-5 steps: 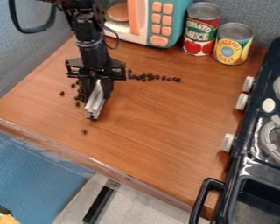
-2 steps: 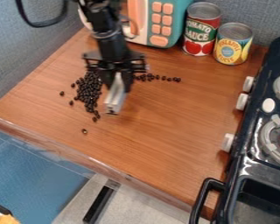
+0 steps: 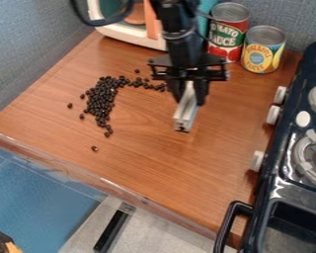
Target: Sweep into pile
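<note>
Near the middle of the wooden counter hangs my gripper, shut on a pale, narrow sweeping tool that slants down toward the counter. To its left lie many small black beans, gathered in a tall patch with a thin row running right from its top toward the gripper. A few single beans lie apart at the patch's left, and one bean sits lower down. The right end of the row is hidden behind the gripper.
At the back stand a toy microwave, partly behind the arm, a red tomato can and a yellow can. A black toy stove with white knobs borders the right. The counter's front edge runs diagonally below.
The gripper and its tool have moved right, away from the bean patch, uncovering it. The patch looks the same as before where it was visible.
</note>
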{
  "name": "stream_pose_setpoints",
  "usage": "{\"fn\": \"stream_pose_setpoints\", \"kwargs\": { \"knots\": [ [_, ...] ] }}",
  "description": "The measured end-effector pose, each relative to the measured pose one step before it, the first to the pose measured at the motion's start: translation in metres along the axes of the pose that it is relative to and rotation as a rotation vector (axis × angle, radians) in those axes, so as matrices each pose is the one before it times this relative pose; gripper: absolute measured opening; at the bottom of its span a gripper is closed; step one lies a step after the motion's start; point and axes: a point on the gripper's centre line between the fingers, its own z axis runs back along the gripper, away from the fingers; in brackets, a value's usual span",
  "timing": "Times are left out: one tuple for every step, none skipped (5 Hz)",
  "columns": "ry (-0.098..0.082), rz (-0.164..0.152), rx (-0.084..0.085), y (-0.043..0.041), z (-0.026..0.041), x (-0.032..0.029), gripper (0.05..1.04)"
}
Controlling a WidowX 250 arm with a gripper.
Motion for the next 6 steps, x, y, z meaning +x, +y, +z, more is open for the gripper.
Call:
{"fn": "stream_pose_setpoints", "kwargs": {
  "knots": [
    [-0.0203, 0.0523, 0.0269, -0.0236, -0.01803, 0.0101, 0.378],
    [-0.0187, 0.0398, 0.0435, -0.00126, -0.01142, 0.00785, 0.378],
    [0.008, 0.0115, 0.0226, 0.0041, -0.01305, 0.00305, 0.378],
    [-0.0026, 0.0116, 0.0134, 0.00447, -0.00618, 0.0087, 0.378],
    [-0.0101, 0.0197, -0.0022, 0.00271, -0.00177, 0.0107, 0.378],
    [-0.0026, 0.0127, 0.0087, 0.00494, 0.0001, 0.00524, 0.378]
  ]
}}
